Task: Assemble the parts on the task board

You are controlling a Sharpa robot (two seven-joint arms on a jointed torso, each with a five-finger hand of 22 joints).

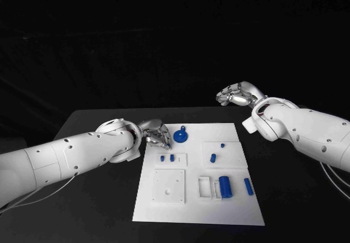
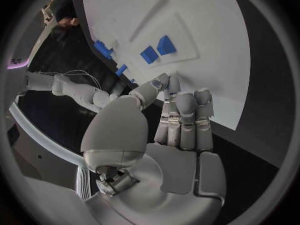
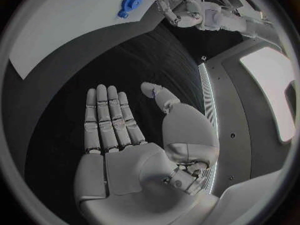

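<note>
Lying on the white task board [image 1: 241,215] at the frame's centre, the small blue parts look light, stiff and smooth, likely to slip; the round blue part [image 1: 181,135] near the board's upper left seems best pinched by its rim. The left hand [image 1: 155,135] hovers at the board's upper left edge, fingers together and curled, holding a small blue part. The right hand [image 1: 239,94], raised in the upper right away from the board, is flat and empty.

The board [image 1: 197,212] lay mid-table, a round part [image 1: 181,135] at its far left corner beside the left hand [image 1: 155,135], the right hand [image 1: 237,94] beyond its far right corner.
</note>
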